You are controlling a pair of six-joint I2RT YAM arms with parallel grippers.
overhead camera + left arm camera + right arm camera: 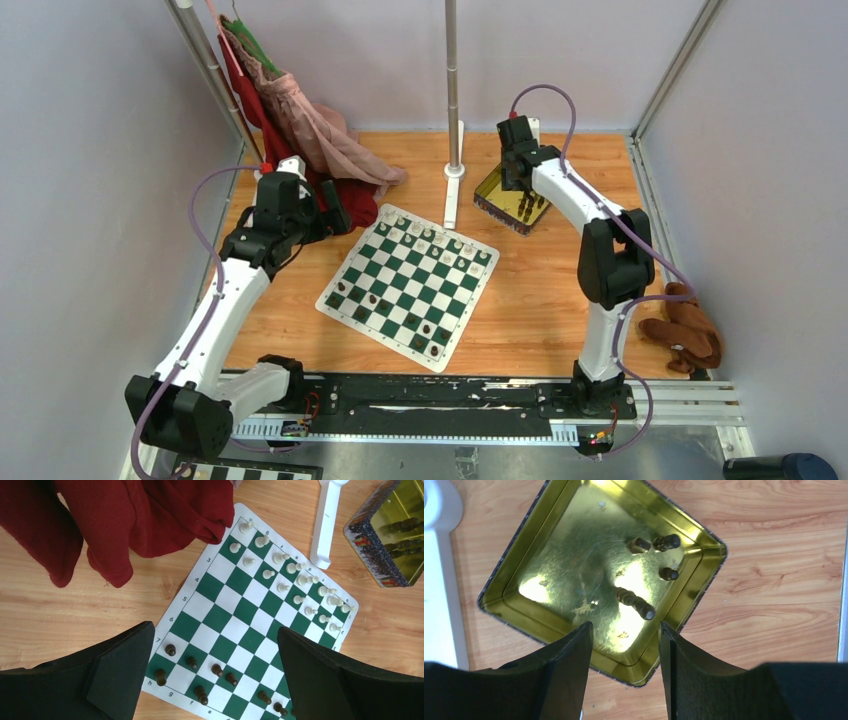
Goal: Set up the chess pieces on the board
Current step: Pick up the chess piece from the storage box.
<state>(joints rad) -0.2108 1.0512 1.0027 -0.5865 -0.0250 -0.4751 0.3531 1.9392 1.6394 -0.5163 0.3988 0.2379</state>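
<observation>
My left claw [215,627] stands wide and empty above the board's [240,625] left side, over the near rows where some dark pieces [217,669] stand upright. The red cloth [150,515] crowds the board's far-left corner. I cannot tell if it touches, but I judge it a snag risk for any low sweep there. Cream pieces [283,587] line the board's far edge, and the middle squares are bare, which leaves good room to come in.

Just off the board's far-right edge lies the white pole foot [325,525], and beyond that the gold tin [559,565], with a few more dark pieces seemingly standing upright. My right claw [625,626] hovers over the tin, jaws parted, holding nothing.

These pieces look light, hard and smooth, so they will likely roll. I'd pinch one across its middle, minding the tin's raised wall.
</observation>
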